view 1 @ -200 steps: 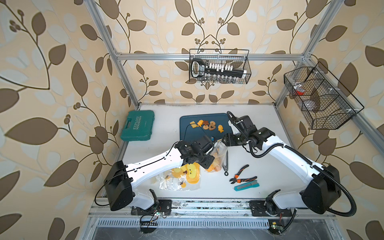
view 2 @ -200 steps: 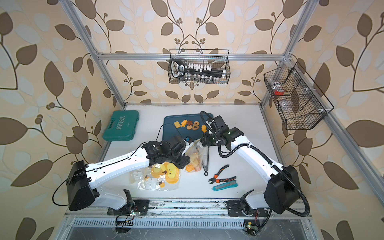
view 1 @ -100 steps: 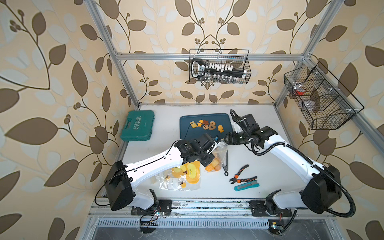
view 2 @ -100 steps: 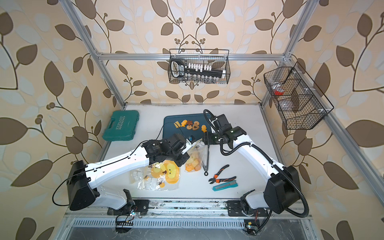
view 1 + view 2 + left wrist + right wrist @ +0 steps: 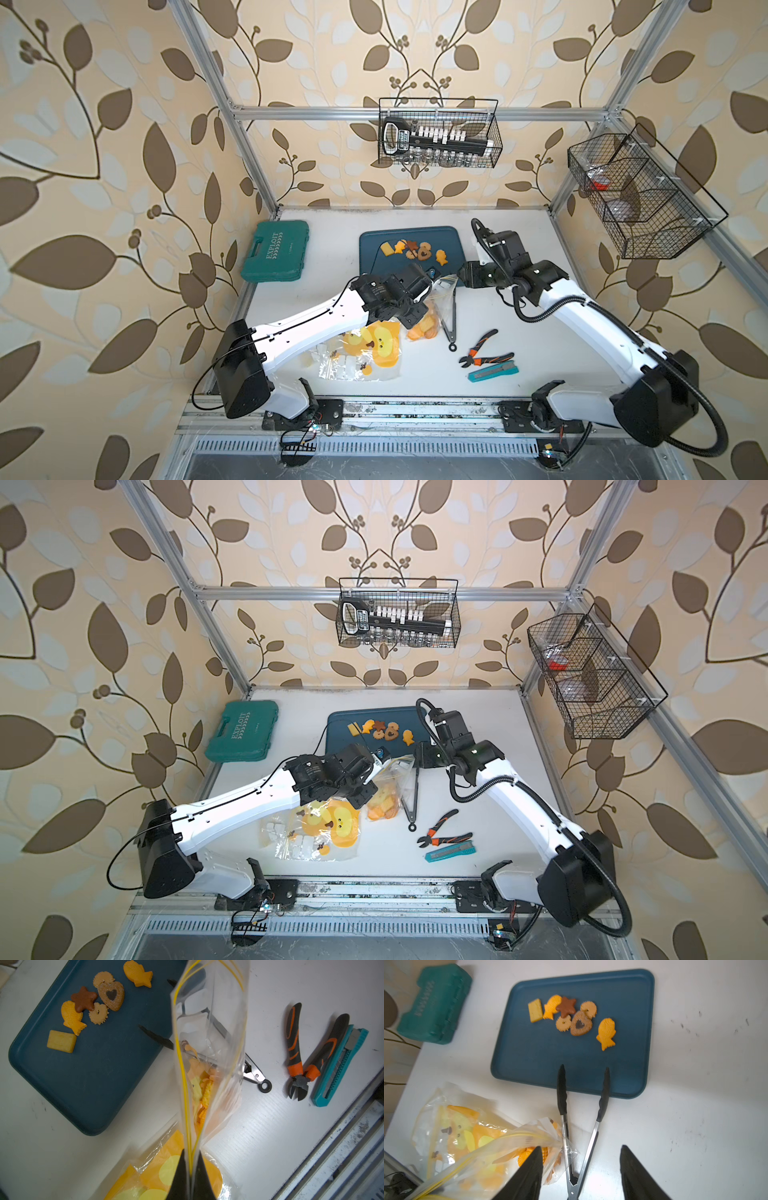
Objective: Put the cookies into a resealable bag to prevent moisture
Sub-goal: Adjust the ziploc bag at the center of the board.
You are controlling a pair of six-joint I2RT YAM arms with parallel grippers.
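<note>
While seven cookies (image 5: 579, 1025) are lying on the blue tray (image 5: 550, 1059), others sitting inside the clear bag (image 5: 209, 1012) beside it, left gripper (image 5: 190, 1159) pinching the bag's yellow zip edge, right gripper (image 5: 581, 1147) hanging wide open by the bag's mouth, tongs (image 5: 562, 1093) lying beneath on the table (image 5: 695, 1084).

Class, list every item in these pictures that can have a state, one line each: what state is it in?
Clear resealable bag with yellow zip, mouth open, some cookies inside.
Left gripper, shut on the bag's rim.
Right gripper, open, empty.
Black-tipped metal tongs, spread open, lying loose.
Dark blue tray, seven cookies on it.
Green plastic tool case, closed.
</note>
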